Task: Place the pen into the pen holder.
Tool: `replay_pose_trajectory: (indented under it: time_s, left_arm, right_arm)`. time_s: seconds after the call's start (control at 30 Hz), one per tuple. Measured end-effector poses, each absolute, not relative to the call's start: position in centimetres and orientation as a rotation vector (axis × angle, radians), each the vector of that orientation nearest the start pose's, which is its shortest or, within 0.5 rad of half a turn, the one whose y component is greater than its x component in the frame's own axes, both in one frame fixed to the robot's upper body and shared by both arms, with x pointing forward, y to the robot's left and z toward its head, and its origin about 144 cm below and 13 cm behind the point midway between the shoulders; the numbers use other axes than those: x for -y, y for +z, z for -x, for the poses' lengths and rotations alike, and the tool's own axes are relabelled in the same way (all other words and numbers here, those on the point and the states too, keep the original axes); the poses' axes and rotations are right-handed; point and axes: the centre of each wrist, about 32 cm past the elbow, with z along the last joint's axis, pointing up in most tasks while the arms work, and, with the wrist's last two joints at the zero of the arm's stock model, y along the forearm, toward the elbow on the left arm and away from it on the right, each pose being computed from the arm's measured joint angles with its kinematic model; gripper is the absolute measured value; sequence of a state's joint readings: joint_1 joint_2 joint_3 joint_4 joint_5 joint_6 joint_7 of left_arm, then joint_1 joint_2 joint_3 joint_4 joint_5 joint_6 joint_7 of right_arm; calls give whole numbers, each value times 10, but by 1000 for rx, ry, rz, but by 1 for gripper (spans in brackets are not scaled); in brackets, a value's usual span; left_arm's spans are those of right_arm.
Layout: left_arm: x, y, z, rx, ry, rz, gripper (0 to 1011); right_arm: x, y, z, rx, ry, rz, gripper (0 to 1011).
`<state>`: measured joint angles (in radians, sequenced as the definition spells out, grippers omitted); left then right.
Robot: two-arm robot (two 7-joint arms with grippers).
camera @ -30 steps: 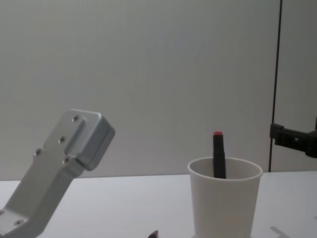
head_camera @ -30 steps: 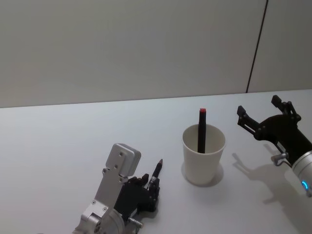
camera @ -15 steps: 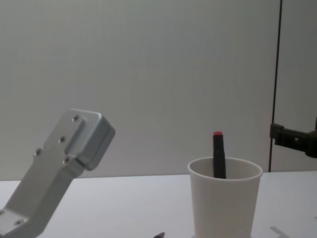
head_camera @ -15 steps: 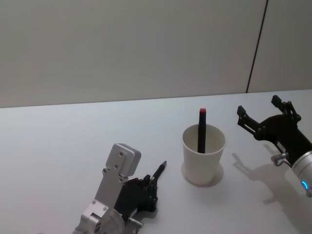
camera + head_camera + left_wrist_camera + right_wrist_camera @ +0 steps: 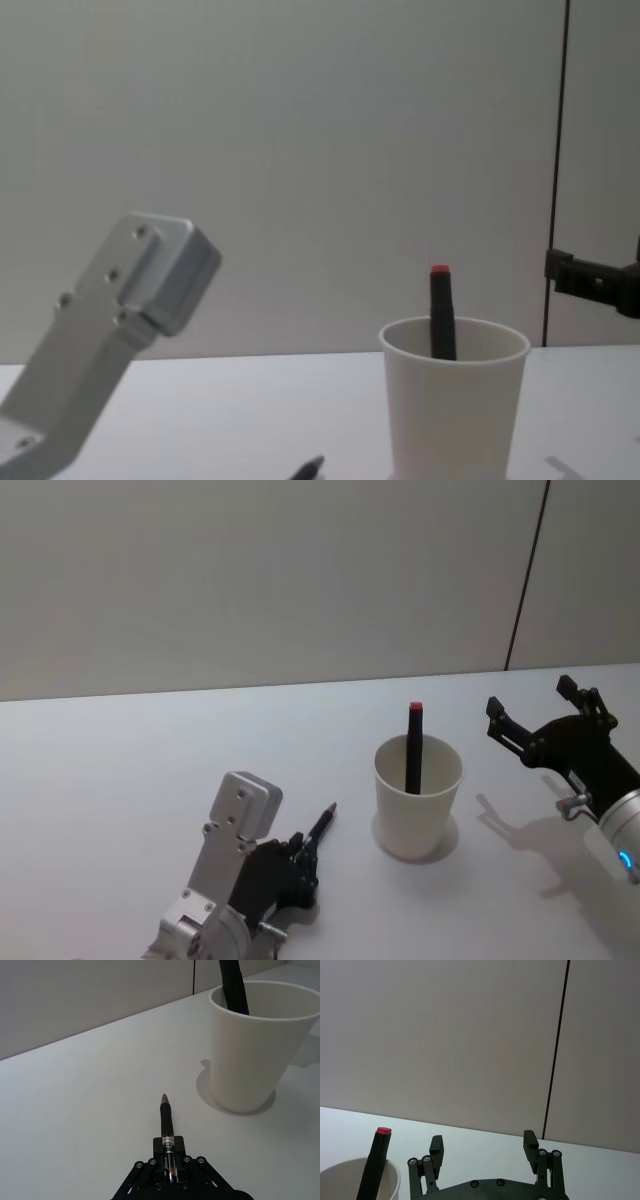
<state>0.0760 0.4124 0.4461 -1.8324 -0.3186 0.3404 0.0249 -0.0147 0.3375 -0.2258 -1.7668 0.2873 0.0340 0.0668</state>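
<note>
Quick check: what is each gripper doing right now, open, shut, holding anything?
Left gripper: fingers shut on the pen.
Right gripper: fingers open, holding nothing.

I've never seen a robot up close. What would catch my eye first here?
A white paper cup, the pen holder, stands mid-way across the white table with a black red-capped marker standing inside it. To its left, the left gripper sits low over the table, clamped on a dark pen whose tip points toward the back of the table. To its right, the right gripper hangs open and empty.
</note>
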Motion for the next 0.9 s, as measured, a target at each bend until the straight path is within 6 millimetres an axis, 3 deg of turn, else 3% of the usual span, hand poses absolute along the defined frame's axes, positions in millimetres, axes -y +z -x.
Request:
replay_pose_trajectory:
  time_s: [0.9]
  left_arm:
    - [-211, 1177, -406, -7, 1178, -27, 121]
  right_arm:
    - [237, 1189, -443, 75, -1229, -26, 1001]
